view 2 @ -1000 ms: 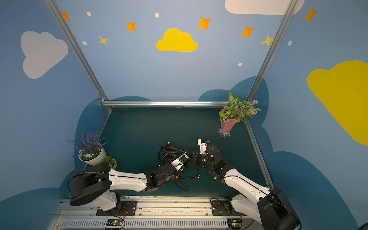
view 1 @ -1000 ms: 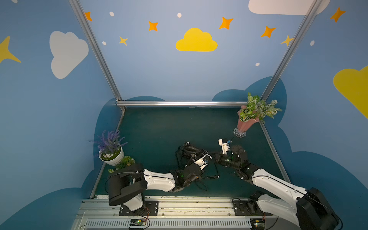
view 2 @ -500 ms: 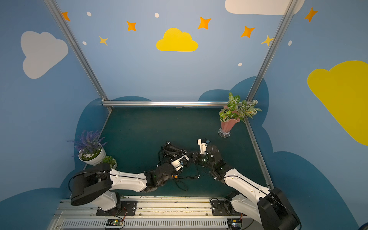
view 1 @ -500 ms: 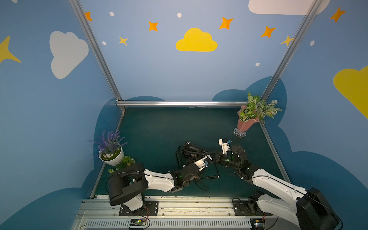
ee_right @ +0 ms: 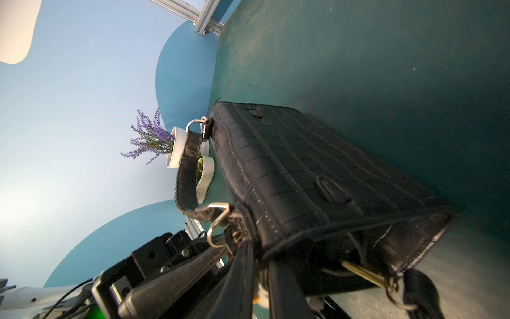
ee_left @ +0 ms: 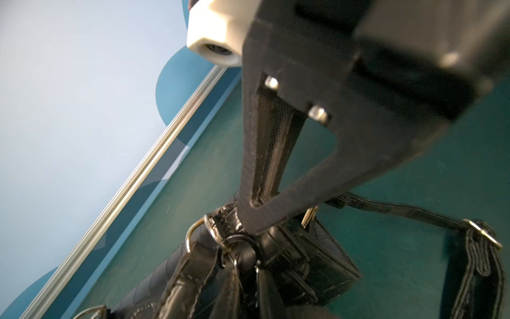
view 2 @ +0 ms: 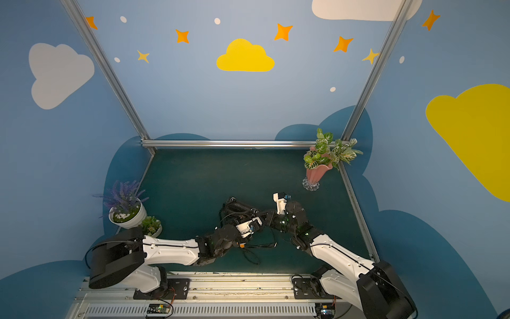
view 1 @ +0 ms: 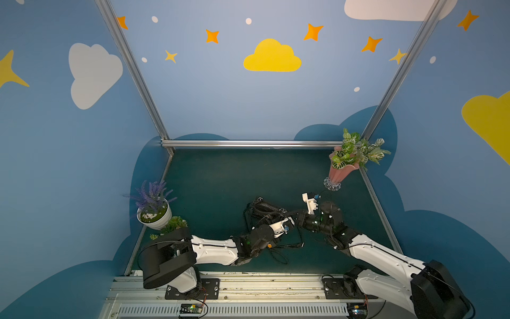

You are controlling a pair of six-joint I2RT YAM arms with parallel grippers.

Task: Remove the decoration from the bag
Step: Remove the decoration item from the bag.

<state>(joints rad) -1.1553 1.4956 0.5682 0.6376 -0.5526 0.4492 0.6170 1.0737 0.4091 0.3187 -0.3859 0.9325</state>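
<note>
Nearest the robot, both arms reach in low over the tabletop point(view 1: 220, 179) and meet at one corner of the bag point(ee_right: 303, 171), the corner that carries its handle and strap hardware. The bag rests on the green surface. The left fingers point(ee_right: 176, 276) are drawn shut, their tips buried among the metal rings point(ee_right: 218, 221) at that corner. What they pinch I cannot tell. The right fingers point(ee_left: 303, 193) are also closed to a point against the same corner, either on the bag's strap fitting or on something hooked to it. The frames do not settle which.

Of the decoration point(ee_right: 259, 298), only a scrap of white and orange plush shows, just beside that corner and tucked behind the right fingers, so it looks still attached. Beyond the corner, the short handle point(ee_right: 187, 171) arches along the bag's top edge, and the shoulder strap point(ee_left: 400, 210) trails away from the bag.

By my reading, the step in hand is getting a hold on both sides of the clip, with one arm steadying the bag and the other taking the charm. The next move calls for a short, careful pull that frees the clip from its ring without dragging the bag.

Against a second ago, the arms and bag have barely shifted, and the left fingers have closed from a wider gap.
</note>
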